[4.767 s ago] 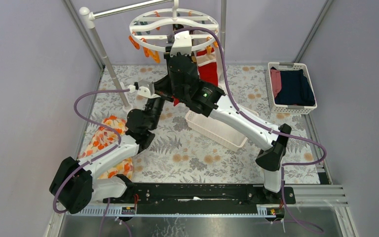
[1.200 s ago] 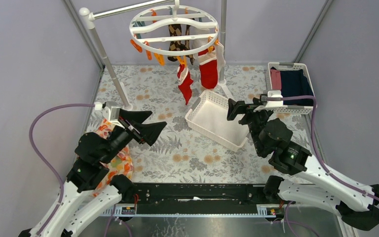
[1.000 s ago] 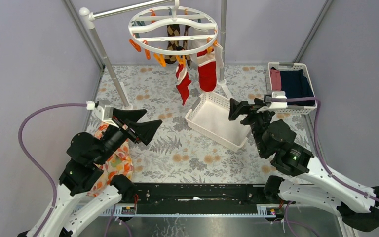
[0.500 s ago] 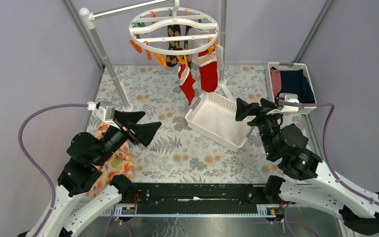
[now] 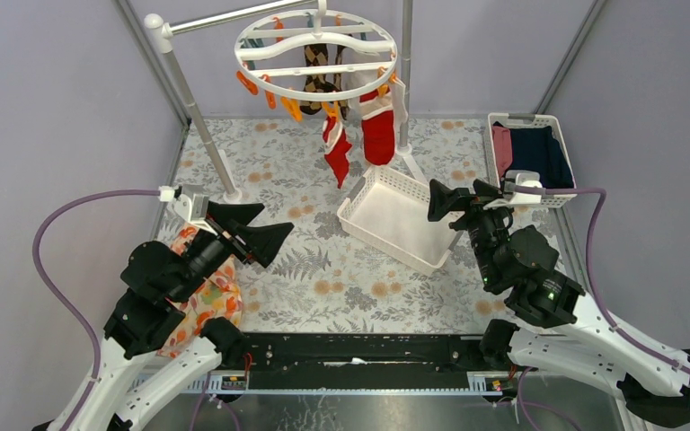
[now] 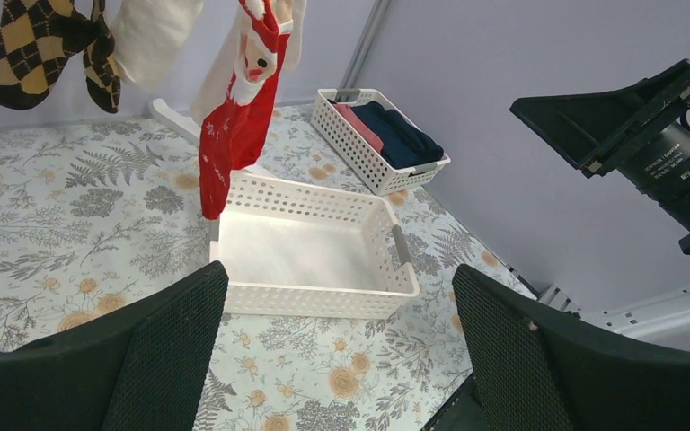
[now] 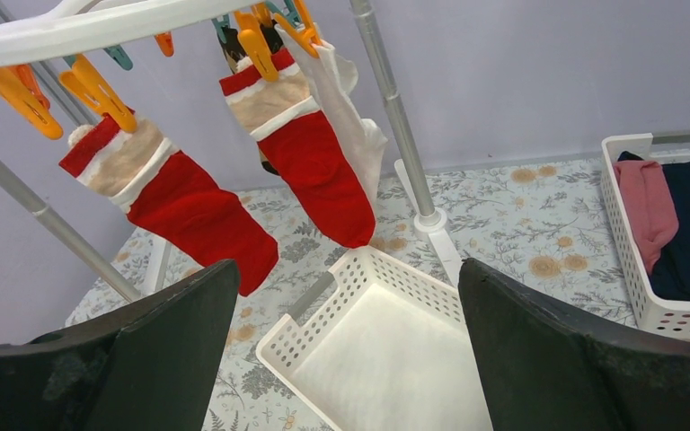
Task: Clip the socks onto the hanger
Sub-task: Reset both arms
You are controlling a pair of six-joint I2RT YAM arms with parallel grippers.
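The hanger, a round white ring with orange and teal pins, hangs from a rail at the back. Two red socks with white cuffs, brown argyle socks and a whitish sock dangle clipped to it. The right wrist view shows the hanger's rim and the red socks close up. My left gripper is open and empty at the front left, well below the hanger. On the right, my right gripper is open and empty beside the white basket.
An empty white basket sits mid-table under the socks. A second basket with navy and pink clothes stands at the back right. An orange floral cloth lies under my left arm. Rack poles rise at the back.
Both arms have pulled back from the hanger to the front of the table. In the last second the right arm drifted slightly right; the red socks sway a little.
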